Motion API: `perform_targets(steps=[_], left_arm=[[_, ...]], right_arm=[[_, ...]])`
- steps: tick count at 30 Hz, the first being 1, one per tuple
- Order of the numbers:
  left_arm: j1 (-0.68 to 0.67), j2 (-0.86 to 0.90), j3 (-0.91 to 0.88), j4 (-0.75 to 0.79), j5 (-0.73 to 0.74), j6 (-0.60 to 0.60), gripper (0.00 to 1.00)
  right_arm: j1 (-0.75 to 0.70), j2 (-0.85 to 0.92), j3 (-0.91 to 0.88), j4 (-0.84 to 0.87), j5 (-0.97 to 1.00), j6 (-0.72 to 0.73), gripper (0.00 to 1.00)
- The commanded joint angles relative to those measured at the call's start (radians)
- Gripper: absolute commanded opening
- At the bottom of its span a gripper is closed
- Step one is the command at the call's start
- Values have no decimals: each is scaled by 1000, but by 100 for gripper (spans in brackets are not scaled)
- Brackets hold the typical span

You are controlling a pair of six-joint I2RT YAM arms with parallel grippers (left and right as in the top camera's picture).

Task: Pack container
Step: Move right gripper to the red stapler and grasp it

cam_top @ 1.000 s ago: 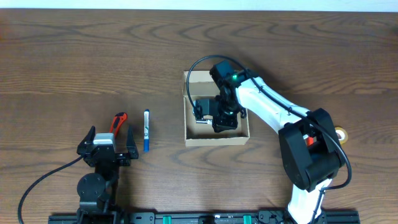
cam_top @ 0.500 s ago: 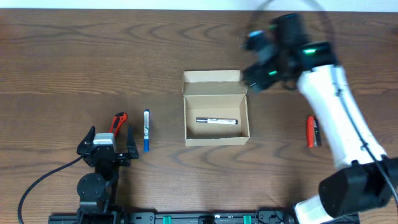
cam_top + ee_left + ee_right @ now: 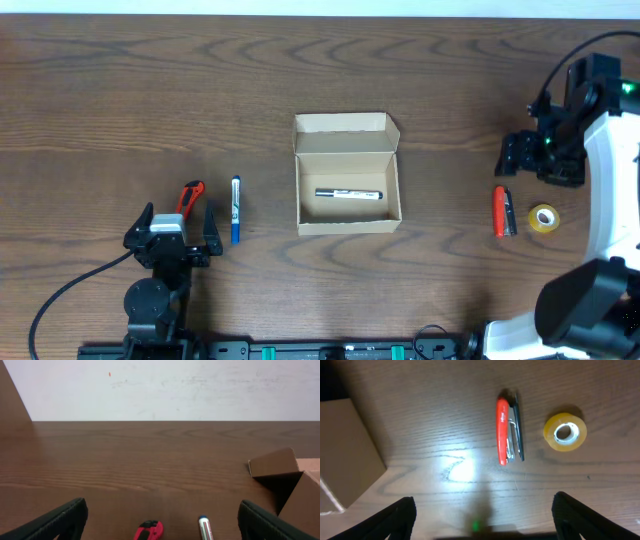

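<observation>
Mid-table: container long axis left-right, lid open toward far edge.

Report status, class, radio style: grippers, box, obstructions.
Left gripper open, at near edge. Right gripper open, near stapler and tape. Box open, one marker inside. Nothing blocking box.

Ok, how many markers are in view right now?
2. One marker lies inside the open box; a blue marker lies on the table left of the box. The box walls could hide something small.
</observation>
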Motion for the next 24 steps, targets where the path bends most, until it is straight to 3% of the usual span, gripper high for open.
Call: perform_targets(steps=[1,10,16,24], left_arm=[[4,-6,-34,-16,8,-11,95],[4,-6,-34,-16,7,-11,95],[4,-6,-34,-15,8,-11,95],[4,-6,-34,-16,7,-11,95]], right_arm=[[-32,-58,-112,51,42,48,83],[-85,-62,-376,357,10,-140,88],[-84,-61,-399,452,-15,-190,92],[-84,4,-400,494,-41,-211,89]])
